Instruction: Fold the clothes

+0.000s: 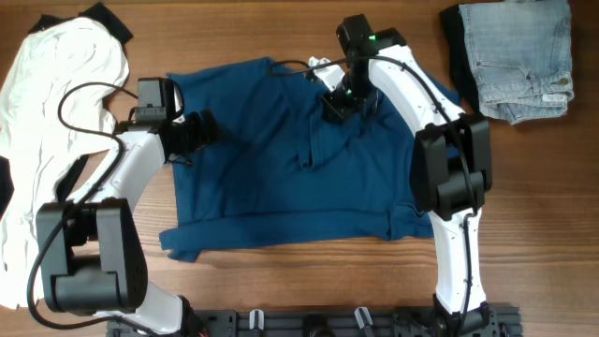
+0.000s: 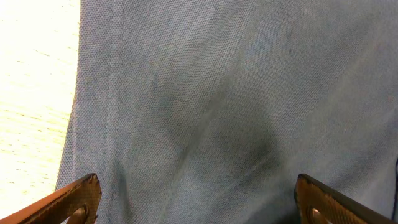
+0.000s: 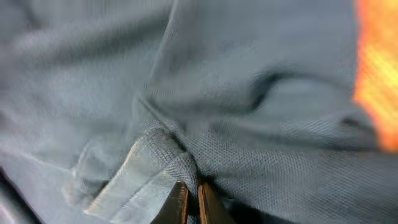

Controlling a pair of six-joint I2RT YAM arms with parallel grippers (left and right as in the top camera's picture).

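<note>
Okay, dark-blue shirt [image 1: 281, 197] lies spread flat mid-table [image 1: 281, 300], near hem twd the robot base. L gripper [image 1: 208, 129] sits low over the shirt's left edge, jaws released wide, nothing btwn them. R gripper [image 1: 337, 105] is further up by the collar, jaws clenched, pinching a raised fold of shirt. Far corners: white garment [image 1: 56, 75] left, jeans [image 1: 519, 56] right.
</note>
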